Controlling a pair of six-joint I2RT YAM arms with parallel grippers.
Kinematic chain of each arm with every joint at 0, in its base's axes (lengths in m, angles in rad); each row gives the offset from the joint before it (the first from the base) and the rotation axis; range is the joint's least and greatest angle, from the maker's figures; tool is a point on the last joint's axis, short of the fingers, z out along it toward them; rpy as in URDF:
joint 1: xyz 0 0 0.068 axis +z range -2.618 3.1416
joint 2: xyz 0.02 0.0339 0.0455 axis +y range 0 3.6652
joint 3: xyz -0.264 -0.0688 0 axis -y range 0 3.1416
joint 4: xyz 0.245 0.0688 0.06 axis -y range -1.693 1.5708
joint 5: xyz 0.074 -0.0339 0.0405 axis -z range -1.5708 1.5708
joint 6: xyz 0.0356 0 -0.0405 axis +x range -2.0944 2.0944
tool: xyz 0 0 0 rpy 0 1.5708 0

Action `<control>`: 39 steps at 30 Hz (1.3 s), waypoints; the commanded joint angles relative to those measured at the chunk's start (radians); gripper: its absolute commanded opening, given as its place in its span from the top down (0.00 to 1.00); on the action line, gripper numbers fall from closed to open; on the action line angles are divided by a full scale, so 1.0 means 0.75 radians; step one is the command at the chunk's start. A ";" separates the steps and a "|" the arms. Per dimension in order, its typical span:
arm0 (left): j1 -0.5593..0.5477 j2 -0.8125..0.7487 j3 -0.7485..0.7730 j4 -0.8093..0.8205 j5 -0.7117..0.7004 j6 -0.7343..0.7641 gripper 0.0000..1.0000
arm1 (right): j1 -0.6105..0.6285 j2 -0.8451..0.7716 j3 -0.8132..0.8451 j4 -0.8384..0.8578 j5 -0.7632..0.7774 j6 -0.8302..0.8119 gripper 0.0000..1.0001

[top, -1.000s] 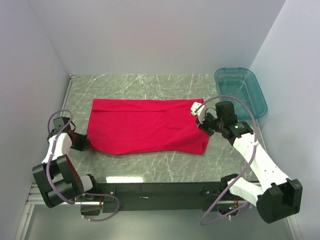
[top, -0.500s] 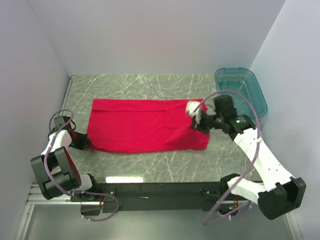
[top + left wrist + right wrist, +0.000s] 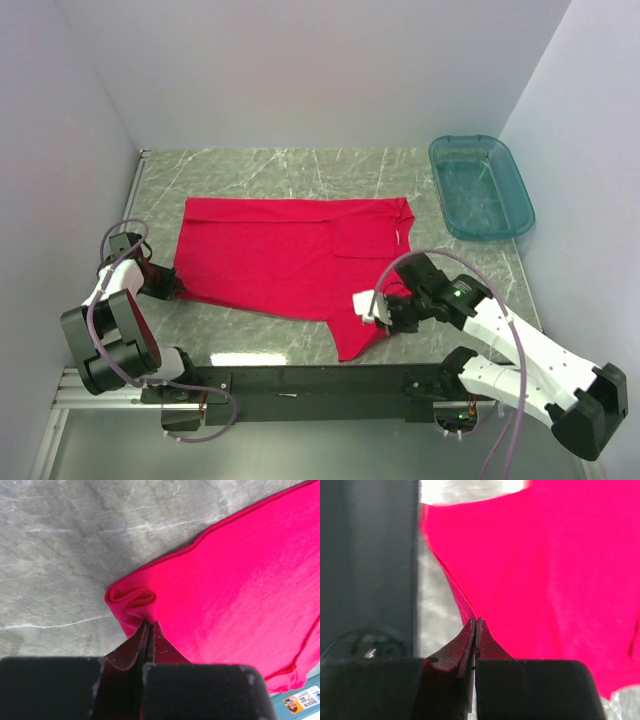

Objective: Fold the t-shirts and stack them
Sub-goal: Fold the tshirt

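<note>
Pale lilac walls (image 3: 300, 70) close in a green marbled table (image 3: 300, 165) on three sides. At the table's 8 o'clock, the left gripper (image 3: 174, 286) is pinched tight on the left hem of a red t-shirt (image 3: 280, 250), bunching the cloth into a small fold. The t-shirt lies mostly flat across the middle of the table. At 5 o'clock, the right gripper (image 3: 388, 312) is clamped on the t-shirt's near right corner, which stretches as a flap toward the front edge. A teal plastic tub (image 3: 480, 190) sits at 2 o'clock, apart from the cloth.
</note>
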 commanded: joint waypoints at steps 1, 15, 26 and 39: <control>0.008 -0.015 0.021 0.008 0.009 0.040 1.00 | -0.046 0.065 0.052 0.292 0.128 0.210 1.00; 0.004 0.034 0.084 0.016 0.029 0.036 1.00 | -0.424 0.120 0.076 0.515 0.042 0.362 1.00; 0.006 0.073 0.101 0.031 0.029 0.034 1.00 | -0.445 0.102 0.190 0.383 -0.123 0.364 1.00; 0.006 0.085 0.078 0.035 0.019 0.048 1.00 | -0.314 -0.128 -0.056 -0.062 -0.153 -0.549 1.00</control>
